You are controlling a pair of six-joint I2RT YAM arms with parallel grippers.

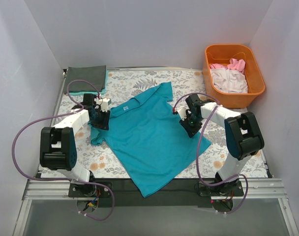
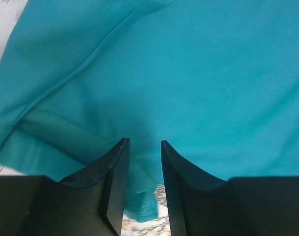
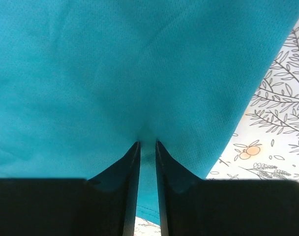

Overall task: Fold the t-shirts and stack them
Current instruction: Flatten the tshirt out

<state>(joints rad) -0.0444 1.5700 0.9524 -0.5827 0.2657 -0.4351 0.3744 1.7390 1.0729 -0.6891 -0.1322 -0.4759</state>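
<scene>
Presently my right hand [image 3: 147,143] is part open over the teal short-sleeved cloth t-shirt [image 1: 149,142], spread on the bench [image 1: 139,83], at its three-o'clock edge. My left hand [image 2: 144,143] straddles the nine-o'clock side, grip undeterminable, presumably for a paired fold.

Under right hand [image 3: 147,145]: teal t-shirt [image 3: 139,64]; floral table covering [image 3: 272,128] at right edge.

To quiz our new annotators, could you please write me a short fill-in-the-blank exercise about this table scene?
1. The soft teal short-sleeved t-shirt lies spread on the ___-patterned table covering.
2. The orange plastic tub holds white and ___ cloth garments.
3. The folded dark grey cloth shirt lies at the table's far ___ corner.
Missing words: floral; pink; left.
</scene>
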